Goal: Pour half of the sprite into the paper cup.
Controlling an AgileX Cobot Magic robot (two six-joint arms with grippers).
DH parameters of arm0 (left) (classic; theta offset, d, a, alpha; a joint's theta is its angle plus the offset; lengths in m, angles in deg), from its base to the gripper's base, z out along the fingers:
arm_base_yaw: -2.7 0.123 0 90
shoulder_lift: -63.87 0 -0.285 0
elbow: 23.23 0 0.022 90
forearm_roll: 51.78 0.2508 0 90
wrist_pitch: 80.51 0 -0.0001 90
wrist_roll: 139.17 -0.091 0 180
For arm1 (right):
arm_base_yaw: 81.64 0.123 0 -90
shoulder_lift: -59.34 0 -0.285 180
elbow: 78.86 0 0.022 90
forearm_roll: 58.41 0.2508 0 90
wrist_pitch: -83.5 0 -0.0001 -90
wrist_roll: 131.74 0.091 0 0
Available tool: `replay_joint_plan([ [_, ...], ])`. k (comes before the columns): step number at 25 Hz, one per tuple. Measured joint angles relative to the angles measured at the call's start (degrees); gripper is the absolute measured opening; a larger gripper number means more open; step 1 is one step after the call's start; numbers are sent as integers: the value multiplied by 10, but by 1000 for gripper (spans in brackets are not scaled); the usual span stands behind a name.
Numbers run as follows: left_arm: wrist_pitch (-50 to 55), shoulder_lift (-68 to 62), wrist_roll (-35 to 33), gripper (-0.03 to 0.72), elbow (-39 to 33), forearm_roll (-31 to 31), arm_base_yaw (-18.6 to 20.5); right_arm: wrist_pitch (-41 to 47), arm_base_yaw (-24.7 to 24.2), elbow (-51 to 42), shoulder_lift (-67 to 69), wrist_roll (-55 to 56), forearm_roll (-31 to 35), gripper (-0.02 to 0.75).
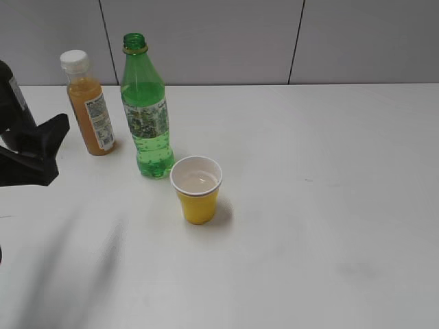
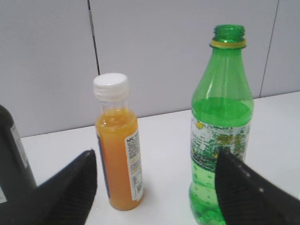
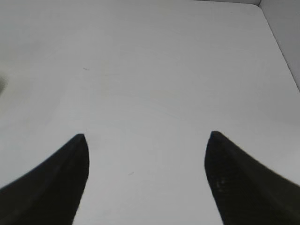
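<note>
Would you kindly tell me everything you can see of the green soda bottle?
The green soda bottle is tall, see-through plastic, with a green-and-white label round its middle. Its cap is off; a yellowish ring sits round the open neck. Clear liquid reaches to roughly the top of the label. It stands upright on the white table, right of the orange juice bottle and just behind the yellow paper cup. Nothing grips it; the left claw is open, short of it.

White table (image 1: 329, 205) against grey panelled wall (image 1: 206, 41), even light.

Glossy clear green plastic sprite (image 1: 145, 110), matt paper cup (image 1: 197, 190), smooth white table (image 1: 329, 205)
</note>
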Motion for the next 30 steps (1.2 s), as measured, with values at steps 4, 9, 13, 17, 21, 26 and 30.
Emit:
replay_joint_plan([
  [4, 55, 53, -47, 592, -1, -37, 0, 0, 0, 0, 0, 0, 0, 582],
  [9, 147, 111, -136, 592, 14, -90, 19, 0, 0, 0, 0, 0, 0, 582],
  [13, 220, 125, -160, 592, 44, -94, 65, 0, 0, 0, 0, 0, 0, 582],
  [17, 273, 125, -163, 590, 55, -84, 90, 0, 0, 0, 0, 0, 0, 582],
  [21, 339, 125, -163, 590, 68, -74, 98, 0, 0, 0, 0, 0, 0, 582],
  [26, 417, 125, -164, 590, 75, -54, 123, 0, 0, 0, 0, 0, 0, 582],
  [30, 521, 139, -117, 589, 117, 20, 166, 0, 0, 0, 0, 0, 0, 582],
])
